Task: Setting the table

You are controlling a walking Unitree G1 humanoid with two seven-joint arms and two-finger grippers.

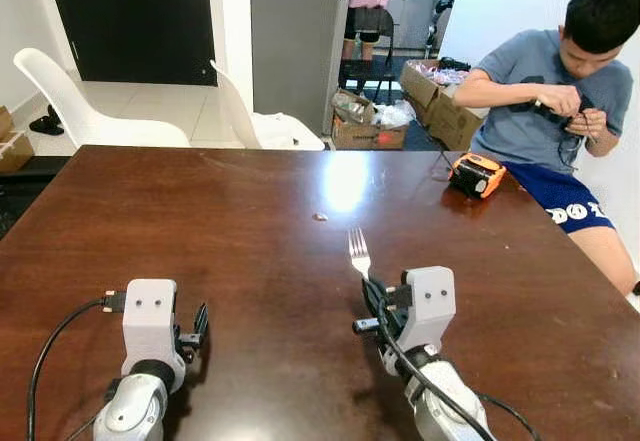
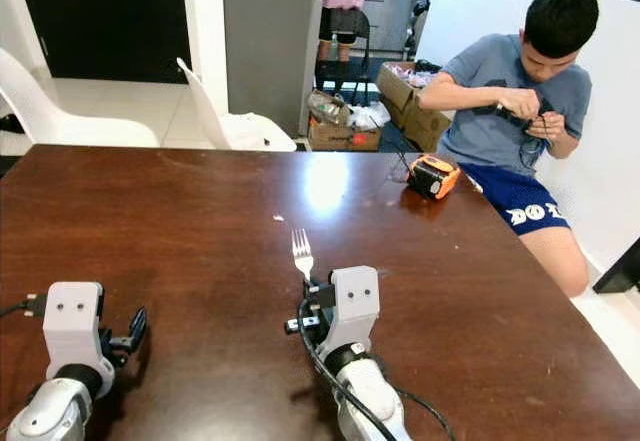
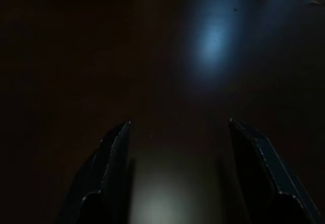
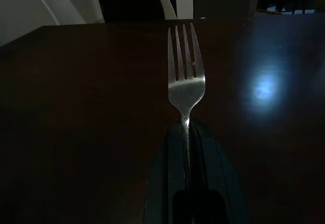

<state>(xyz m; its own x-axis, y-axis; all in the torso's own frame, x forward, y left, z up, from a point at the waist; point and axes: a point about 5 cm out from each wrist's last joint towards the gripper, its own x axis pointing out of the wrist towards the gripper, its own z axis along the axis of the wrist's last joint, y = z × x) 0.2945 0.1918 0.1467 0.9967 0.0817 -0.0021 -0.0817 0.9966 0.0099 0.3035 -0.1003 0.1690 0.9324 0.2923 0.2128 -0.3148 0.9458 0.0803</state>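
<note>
Dark brown worktop (image 1: 200, 221) across the frame, 2 white chairs (image 1: 90, 101) at upper left, a seated person (image 1: 560, 91) at upper right beside an orange tape measure (image 1: 475, 174). Right tool (image 1: 372, 296) low and right of centre, fingers pressed together on the handle of a fork (image 1: 358, 252), tines aimed toward the far edge and held well above the wood, probably to lay it flat at a place setting. Left tool (image 1: 197, 326) at lower left, fingers spread apart with nothing between them, parked low near the wood, likely idle. No plate near yet, so setting judged barely begun.
</note>
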